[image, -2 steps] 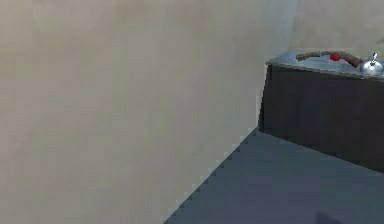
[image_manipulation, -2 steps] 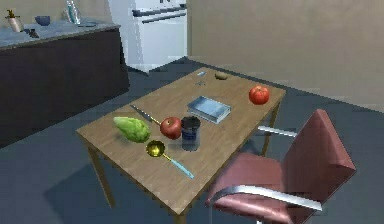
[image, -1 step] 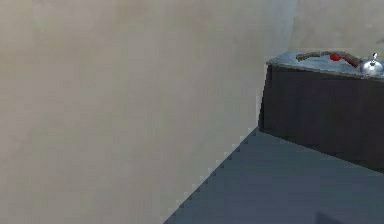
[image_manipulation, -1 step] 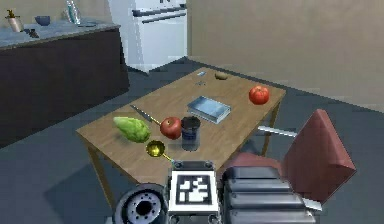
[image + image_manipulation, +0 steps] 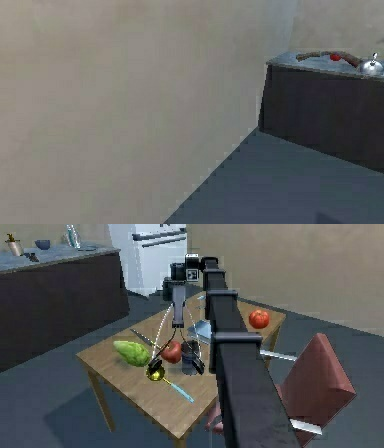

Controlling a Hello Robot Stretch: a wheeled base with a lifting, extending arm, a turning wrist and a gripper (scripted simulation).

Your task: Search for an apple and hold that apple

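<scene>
In the forward view a beige wall (image 5: 120, 90) took the left side. At two o'clock stood a dark desk (image 5: 320, 110) with a small red thing (image 5: 333, 58) on its top.

In the arm side view the tool (image 5: 177, 322) was at a wooden desk (image 5: 100, 355). Its fingers were wide apart, and it held nothing. A red fruit (image 5: 172, 351), probably the apple, lay at six o'clock from the tool, beside a green thing (image 5: 131, 352). A second red fruit (image 5: 259, 319) lay at three o'clock.
</scene>
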